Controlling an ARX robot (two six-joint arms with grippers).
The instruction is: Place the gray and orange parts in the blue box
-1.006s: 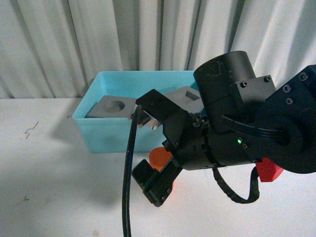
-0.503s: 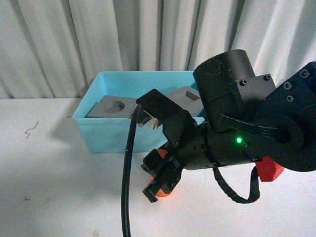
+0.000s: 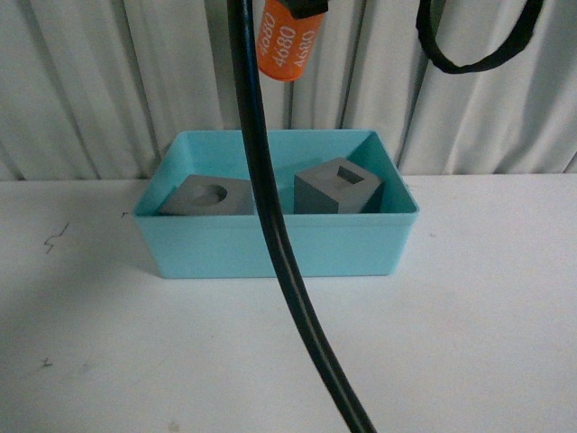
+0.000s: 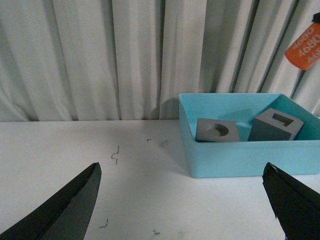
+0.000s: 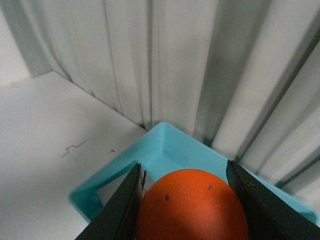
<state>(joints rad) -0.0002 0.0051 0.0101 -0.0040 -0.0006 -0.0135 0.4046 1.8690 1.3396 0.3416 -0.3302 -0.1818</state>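
Small orange cylinder with white digits [image 3: 288, 41]: pinched by its flanks between the two black fingers [image 5: 122, 210] of the right gripper [image 5: 184, 172], jaws pressed onto it from either side. Hangs high in the air at 12 o'clock of the front view, long axis near upright with a slight tilt, digits running along it. Sits above the large light-blue rectangular plastic bin [image 3: 198, 248], well apart from its rim. Judged from the front and right wrist views to be over or just short of the opening, exact depth not resolvable.

Inside the bin: matte gray cube with a round recess [image 3: 212, 197] toward 9 o'clock, lying tilted; matte gray cube with a square recess [image 3: 338, 188] toward 2 o'clock; a gap between the two.

Coming move judged to turn on one relation: opening at 6 o'clock of the held cylinder, straight down. Calls for a release, perhaps after a short descent, aimed at the gap to avoid a bounce off a gray face.

Left gripper [image 4: 181, 167]: jaws spread wide, nothing between them, high over the white table [image 3: 108, 343], facing the bin; farther from the cylinder than the right. Thick black cable [image 3: 270, 198] across the front view, hiding part of the bin.
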